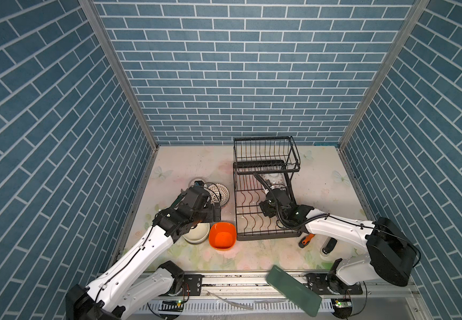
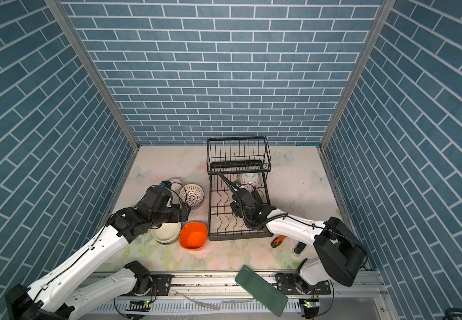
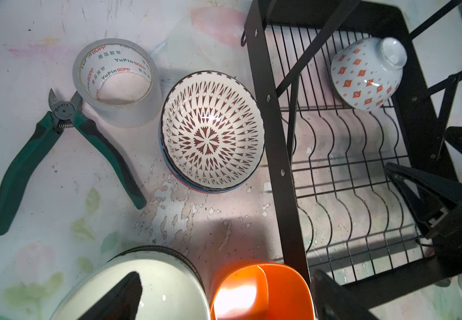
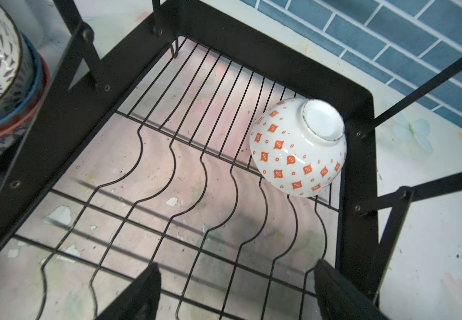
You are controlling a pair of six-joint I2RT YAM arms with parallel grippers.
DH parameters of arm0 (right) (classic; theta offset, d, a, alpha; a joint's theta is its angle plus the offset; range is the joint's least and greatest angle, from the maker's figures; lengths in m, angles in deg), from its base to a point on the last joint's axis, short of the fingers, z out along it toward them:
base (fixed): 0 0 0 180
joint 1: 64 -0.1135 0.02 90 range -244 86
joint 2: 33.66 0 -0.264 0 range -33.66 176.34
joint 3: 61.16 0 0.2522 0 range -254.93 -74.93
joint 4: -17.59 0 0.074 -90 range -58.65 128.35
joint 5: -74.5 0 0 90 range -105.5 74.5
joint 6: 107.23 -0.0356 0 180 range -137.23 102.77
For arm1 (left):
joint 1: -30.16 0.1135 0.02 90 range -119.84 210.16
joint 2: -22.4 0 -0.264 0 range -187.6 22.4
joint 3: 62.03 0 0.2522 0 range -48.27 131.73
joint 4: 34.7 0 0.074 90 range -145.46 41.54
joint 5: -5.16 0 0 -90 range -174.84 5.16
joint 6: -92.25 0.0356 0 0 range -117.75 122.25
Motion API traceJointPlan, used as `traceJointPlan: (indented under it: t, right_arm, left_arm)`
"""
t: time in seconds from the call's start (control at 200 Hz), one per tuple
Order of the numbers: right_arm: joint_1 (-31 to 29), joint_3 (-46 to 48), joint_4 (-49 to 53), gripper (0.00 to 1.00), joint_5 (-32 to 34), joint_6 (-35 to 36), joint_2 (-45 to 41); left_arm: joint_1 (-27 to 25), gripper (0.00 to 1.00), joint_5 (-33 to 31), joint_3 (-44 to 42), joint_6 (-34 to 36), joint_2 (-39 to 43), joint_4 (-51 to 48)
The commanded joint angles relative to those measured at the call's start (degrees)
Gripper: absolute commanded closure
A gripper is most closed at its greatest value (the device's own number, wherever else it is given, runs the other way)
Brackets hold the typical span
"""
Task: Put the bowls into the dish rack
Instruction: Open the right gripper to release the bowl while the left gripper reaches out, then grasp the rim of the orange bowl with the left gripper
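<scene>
Right gripper [image 4: 236,264] gapes empty over dish rack [image 4: 252,44], where 1 orange-dotted bowl [image 4: 297,149] sits inverted in a corner. Left gripper [image 3: 225,274], spread and empty, hovers near patterned bowl [image 3: 155,285] stack — descent may clip neighbouring orange bowl [image 3: 268,293].

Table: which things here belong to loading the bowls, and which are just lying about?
For the job: dish rack, orange-dotted bowl inside it, patterned bowl stack, cream bowls, orange bowl.
Lying about: tape roll, green-handled cutters, orange-handled tool, dark green slab at the front.
</scene>
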Motion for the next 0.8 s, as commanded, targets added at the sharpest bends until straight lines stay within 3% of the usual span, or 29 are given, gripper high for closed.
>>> traceJointPlan:
  t: [0.0,0.245,0.795]
  right_arm:
    - [-0.50,2.07,3.38,0.14,-2.88,-6.39,-3.47]
    - [-0.92,2.60,8.04,0.15,-4.44,-8.86,-7.78]
    - [-1.65,3.60,11.46,0.17,-4.72,-11.29,-10.39]
  left_arm:
    - [0.30,0.05,-0.67,4.07,6.07,-2.88,-5.27]
    - [-0.47,0.11,3.16,8.47,13.75,-9.11,-9.55]
    - [-9.83,0.26,-3.12,12.73,18.97,-26.80,-14.00]
